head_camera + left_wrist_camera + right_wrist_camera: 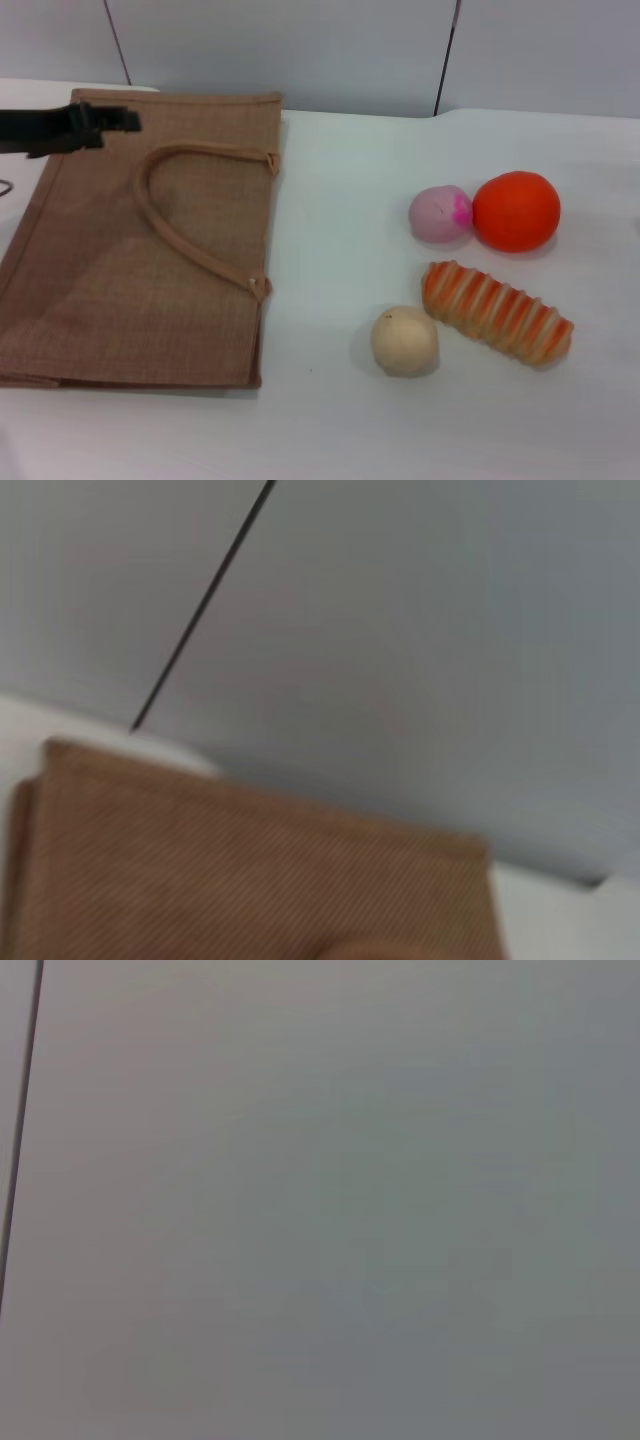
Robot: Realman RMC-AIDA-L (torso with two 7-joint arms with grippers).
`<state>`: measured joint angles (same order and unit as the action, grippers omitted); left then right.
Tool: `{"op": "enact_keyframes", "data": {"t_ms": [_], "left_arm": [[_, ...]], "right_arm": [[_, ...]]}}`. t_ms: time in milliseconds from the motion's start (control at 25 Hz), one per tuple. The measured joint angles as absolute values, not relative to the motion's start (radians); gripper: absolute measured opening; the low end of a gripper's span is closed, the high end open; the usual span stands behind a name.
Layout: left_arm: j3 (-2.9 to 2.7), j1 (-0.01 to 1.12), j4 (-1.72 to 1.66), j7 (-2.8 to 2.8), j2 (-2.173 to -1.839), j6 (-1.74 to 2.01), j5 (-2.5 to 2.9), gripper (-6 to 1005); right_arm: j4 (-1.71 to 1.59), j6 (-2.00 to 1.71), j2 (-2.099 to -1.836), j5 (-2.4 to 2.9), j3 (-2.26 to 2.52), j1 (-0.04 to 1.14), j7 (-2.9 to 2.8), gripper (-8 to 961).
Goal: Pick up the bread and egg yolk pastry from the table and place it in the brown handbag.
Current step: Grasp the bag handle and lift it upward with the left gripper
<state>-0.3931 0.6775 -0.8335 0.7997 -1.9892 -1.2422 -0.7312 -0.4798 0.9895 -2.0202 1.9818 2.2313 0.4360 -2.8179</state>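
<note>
- Head view showed the left gripper (110, 120) over the far left corner of the flat-lying brown handbag (100, 290); whether its fingers were spread I could not tell.
- Opening the bag's mouth first would probably ease loading.
- Egg yolk pastry (405, 341) lay right of the bag, just beside the bread (497, 311), both well apart from that gripper.
- Right gripper was unseen.
</note>
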Motion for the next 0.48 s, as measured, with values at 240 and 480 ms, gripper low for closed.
{"op": "enact_keyframes", "data": {"t_ms": [240, 480], "left_arm": [[-0.402, 0.721, -0.875, 0.713, -1.966, -1.306, -0.518, 708], [-0.405, 0.777, -0.877, 0.708, -1.992, -1.247, -0.356, 708]], "right_arm": [[-0.472, 0.989, -2.02, 1.982, 2.231, 0.439, -2.818, 880], [-0.472, 0.989, -2.02, 1.973, 2.234, 0.442, -2.818, 879]]}}
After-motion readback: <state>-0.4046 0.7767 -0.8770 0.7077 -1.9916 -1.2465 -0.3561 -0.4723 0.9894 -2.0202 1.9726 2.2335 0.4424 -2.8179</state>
